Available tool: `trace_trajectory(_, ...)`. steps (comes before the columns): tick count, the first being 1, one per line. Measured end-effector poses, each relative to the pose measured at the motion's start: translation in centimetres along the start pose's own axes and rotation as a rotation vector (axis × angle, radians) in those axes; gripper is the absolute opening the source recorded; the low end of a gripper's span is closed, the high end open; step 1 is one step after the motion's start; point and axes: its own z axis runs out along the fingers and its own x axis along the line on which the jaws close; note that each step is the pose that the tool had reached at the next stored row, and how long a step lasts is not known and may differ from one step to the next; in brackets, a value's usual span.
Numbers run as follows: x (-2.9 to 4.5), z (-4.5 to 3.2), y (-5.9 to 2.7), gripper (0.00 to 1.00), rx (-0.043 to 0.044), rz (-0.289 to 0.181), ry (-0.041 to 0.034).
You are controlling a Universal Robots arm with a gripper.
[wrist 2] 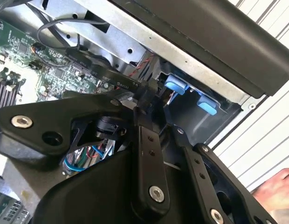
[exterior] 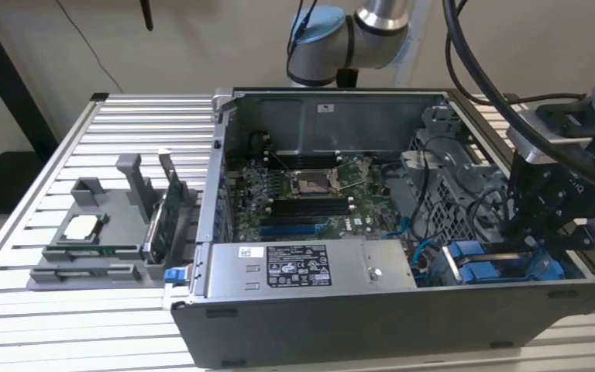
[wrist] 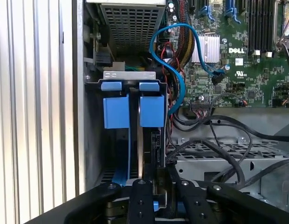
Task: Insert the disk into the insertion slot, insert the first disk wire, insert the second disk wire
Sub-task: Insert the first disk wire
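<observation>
Slatted table (exterior: 122,116) holds the case (exterior: 308,329), where at four o'clock in the exterior view my claw (exterior: 548,242) is at the black disk wire's connector, at the end of the disk (wrist: 145,149) in the slot (wrist: 99,149); tilting could jam it or snag the blue cable (wrist: 179,79).

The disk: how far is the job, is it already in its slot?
Looks done: the disk, blue-framed, stands in the insertion slot. In hand: the gripper is down at it. Left: the blue wire loops beside the slot; I cannot tell whether it is plugged in.
</observation>
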Motion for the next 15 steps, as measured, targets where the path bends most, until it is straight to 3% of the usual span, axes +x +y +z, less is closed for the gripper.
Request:
trace_trajectory(3,-0.04,-0.51,0.01,0.27,-0.0001,0.0,-0.0005)
trace_trajectory(13,-0.23,-3.37,0.08,0.27,-0.0001,0.0,-0.0002)
trace_trajectory(15,-0.29,-4.22,0.1,0.27,-0.0002,0.0,0.0)
